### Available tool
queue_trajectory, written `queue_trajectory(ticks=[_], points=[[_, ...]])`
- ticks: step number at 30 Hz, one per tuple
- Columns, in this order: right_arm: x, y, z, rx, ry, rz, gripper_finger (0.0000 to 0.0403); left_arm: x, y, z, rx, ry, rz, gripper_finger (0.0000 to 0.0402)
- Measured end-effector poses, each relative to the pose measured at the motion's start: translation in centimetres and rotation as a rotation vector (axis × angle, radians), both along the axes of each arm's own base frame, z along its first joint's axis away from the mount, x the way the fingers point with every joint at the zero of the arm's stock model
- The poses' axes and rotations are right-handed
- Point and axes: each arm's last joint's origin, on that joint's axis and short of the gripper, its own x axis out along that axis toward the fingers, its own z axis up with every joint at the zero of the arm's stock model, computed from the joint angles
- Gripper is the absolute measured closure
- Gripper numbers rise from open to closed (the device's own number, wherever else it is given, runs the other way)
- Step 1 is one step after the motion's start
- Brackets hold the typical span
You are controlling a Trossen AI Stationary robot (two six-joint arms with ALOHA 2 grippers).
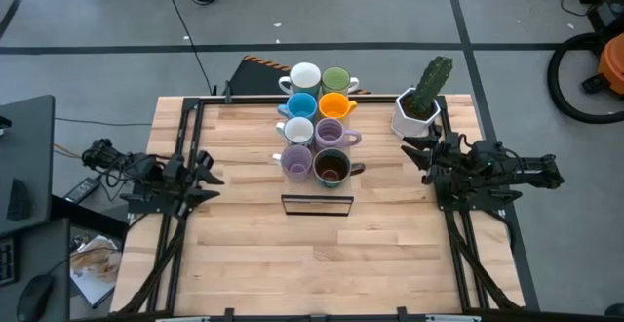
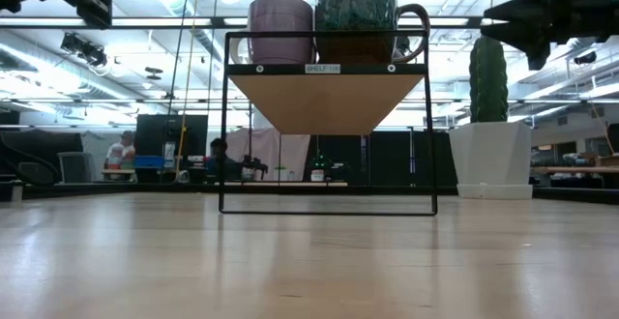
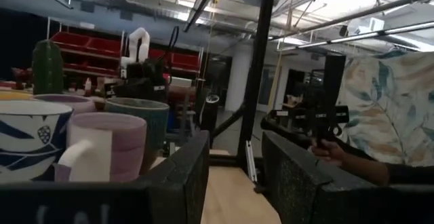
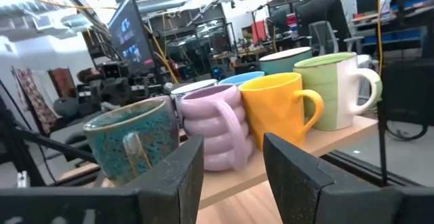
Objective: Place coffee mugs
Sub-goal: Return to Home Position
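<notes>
Eight mugs stand in two rows on a raised black-framed wooden shelf [image 1: 317, 203] at the table's middle. From the far end they are white [image 1: 305, 75] and green [image 1: 335, 79], blue [image 1: 301, 105] and orange [image 1: 334, 105], white [image 1: 297, 130] and lavender [image 1: 330, 133], lavender [image 1: 296, 159] and dark brown with a teal wall [image 1: 331, 167]. The low view shows the nearest pair, lavender [image 2: 280, 29] and dark [image 2: 356, 17], on the shelf top. My left gripper [image 1: 209, 173] [image 3: 234, 176] hovers open left of the shelf. My right gripper [image 1: 417, 158] [image 4: 230, 176] hovers open to its right, facing the mugs.
A white hexagonal pot with a green cactus [image 1: 417, 107] [image 2: 488, 155] stands on the table's far right, just beyond my right gripper. Black arm frames run along both side edges. The near half of the wooden table [image 1: 322, 263] is bare. People sit in the room behind.
</notes>
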Motion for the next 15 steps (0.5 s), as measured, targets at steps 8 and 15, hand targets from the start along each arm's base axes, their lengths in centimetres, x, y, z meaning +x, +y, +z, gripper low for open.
queue_trajectory(ticks=[8, 15], points=[[0.0, -0.1, -0.2, 0.026, 0.011, -0.018, 0.0245, 0.0, 0.0, -0.1, 0.043, 0.0, 0.015, 0.026], [0.7, 0.1, -1.3, 0.101, -0.134, 0.026, 0.0245, 0.0, 0.0, -0.1, 0.064, -0.005, 0.022, 0.026]])
